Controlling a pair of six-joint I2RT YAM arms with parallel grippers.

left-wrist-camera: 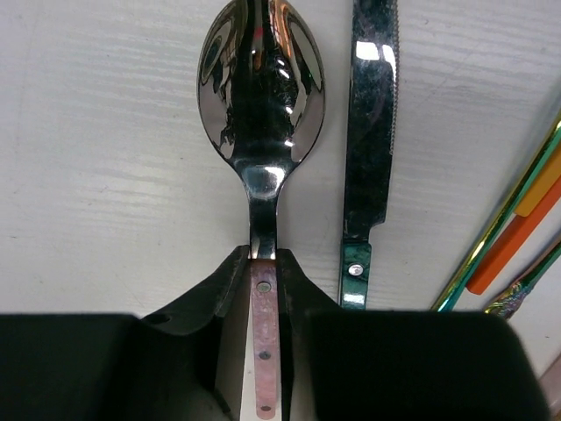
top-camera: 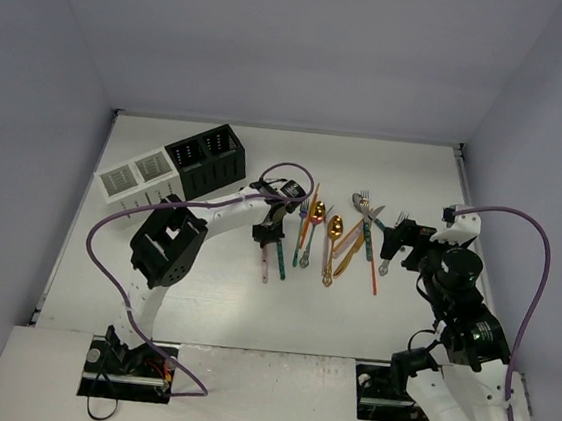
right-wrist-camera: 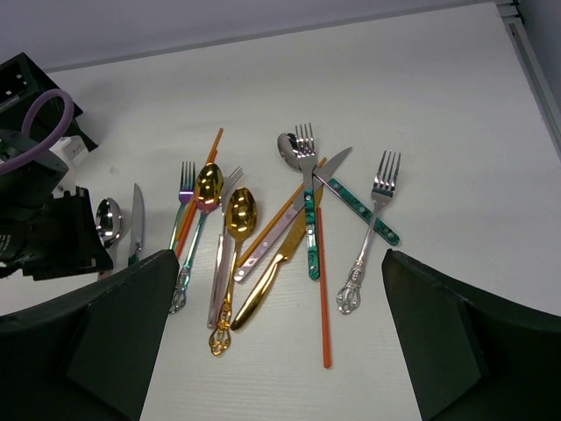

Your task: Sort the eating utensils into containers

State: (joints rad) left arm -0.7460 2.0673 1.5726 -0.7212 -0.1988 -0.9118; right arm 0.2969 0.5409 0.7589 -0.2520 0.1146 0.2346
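My left gripper [top-camera: 267, 231] is down at the table, shut on the pink handle of a silver spoon [left-wrist-camera: 261, 88]; its fingers [left-wrist-camera: 230, 281] press both sides of the handle. A teal-handled knife [left-wrist-camera: 368, 132] lies just right of the spoon. The other eating utensils [top-camera: 343, 239] lie in a loose pile: a gold spoon [right-wrist-camera: 241, 215], a silver fork [right-wrist-camera: 372, 219], an orange stick [right-wrist-camera: 322, 289] and several more. My right gripper [right-wrist-camera: 279, 263] hangs open and empty just off the pile's right end. The black caddy [top-camera: 206, 157] and the white caddy [top-camera: 139, 177] stand at the back left.
The white table [top-camera: 404, 183] is walled by grey panels at the back and sides. My left arm [top-camera: 167, 244] arches from the near left across to the pile. A purple cable [top-camera: 104, 272] loops beside it.
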